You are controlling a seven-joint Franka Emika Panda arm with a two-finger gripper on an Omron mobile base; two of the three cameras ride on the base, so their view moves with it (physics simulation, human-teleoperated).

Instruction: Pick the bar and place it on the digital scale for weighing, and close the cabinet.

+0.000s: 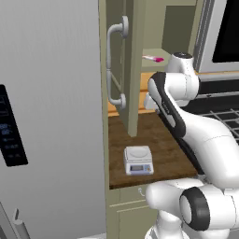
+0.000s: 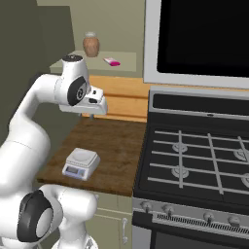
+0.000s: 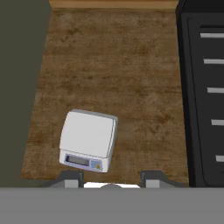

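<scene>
The scale sits on the wooden counter, close to the counter's front edge and toward its left side, with its small display panel facing the front; its flat platform is bare. In the hand view the scale lies left of centre, just above the two dark fingertips, which stand well apart with nothing between them, so the gripper is wide and holds nothing. The bar, pink with a white end, lies on the shelf inside the cabinet, near the shelf's front edge; from the right base view the bar rests just to the right of a brown jar that stands upright on the same shelf. The cabinet door hangs open, swung out over the counter's left side, with its long curved grey handle running vertically on its face. The arm's hand is poised above the counter, below the level of the shelf and well above the scale. A black stove with grey grates borders the counter's right edge, a microwave hangs above it, and a grey refrigerator stands against the counter's left edge.
</scene>
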